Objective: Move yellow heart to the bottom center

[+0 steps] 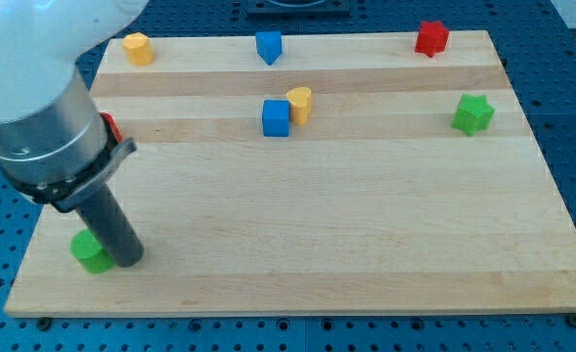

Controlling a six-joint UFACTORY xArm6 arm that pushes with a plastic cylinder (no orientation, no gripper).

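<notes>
A pale wooden board (366, 225) lies on a blue perforated table (571, 108). My tip (128, 260) is the lower end of a straight dark rod, and it stands on the board in the near left corner. The rod has no jaws, so nothing opens or closes and nothing is clamped; the tip only presses down on the wood. Just to its left, touching it or almost touching it, sits a small green round block (91, 252); I cannot tell if there is real contact.

The small yellow heart-shaped block (300, 103) is in the far half of the board, a little left of the middle. It stands just to the right of a blue cube (276, 117), and the two seem to touch. The tip is well apart from both of them, and the near centre of the board is also far from the heart.

Along the far edge there are three more blocks: a yellow block of unclear shape (137, 48) at the left, a blue block with a pointed lower end (269, 46) near the middle, and a red block (430, 38) at the right. A green star-like block (473, 113) is close to the right edge. A small red piece (110, 125) shows beside the grey arm body (43, 117) at the left; most of it is hidden.
</notes>
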